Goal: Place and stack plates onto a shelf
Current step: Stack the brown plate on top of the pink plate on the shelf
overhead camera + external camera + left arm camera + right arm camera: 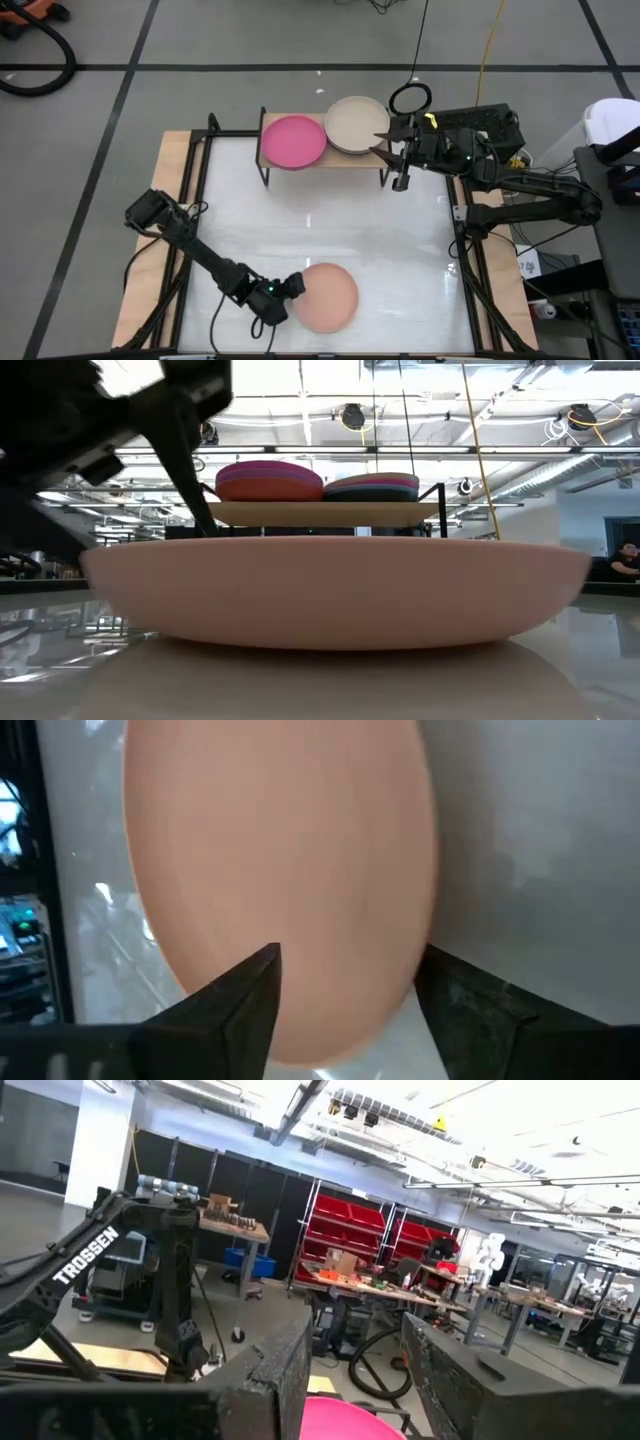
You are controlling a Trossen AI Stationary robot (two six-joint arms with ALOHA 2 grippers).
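A salmon plate (328, 297) lies flat on the white table near its near edge and fills the low view (335, 590). My left gripper (292, 287) is open at the plate's left rim. In the left wrist view (350, 960) one finger stands over the plate's face and the other at its edge. On the light-wood shelf (320, 160) (320, 513) stand two stacks, one topped by a magenta plate (293, 140) (268, 480) and one by a beige plate (353, 125) (375, 487). My right gripper (385, 146) (355, 1330) is open at the shelf's right end, beside the beige plate. My left gripper has its fingers (250, 1000) on either side of the salmon plate's left rim (300, 1040), coming in low from the table's left. I cannot tell whether they touch it. The plate rests flat on the table.
Black frame rails (200, 190) and wooden strips border the white table on the left and right. Open white surface (330, 220) lies between the shelf and the salmon plate. Cables and a ring-shaped loop (410, 98) lie on the floor beyond the shelf.
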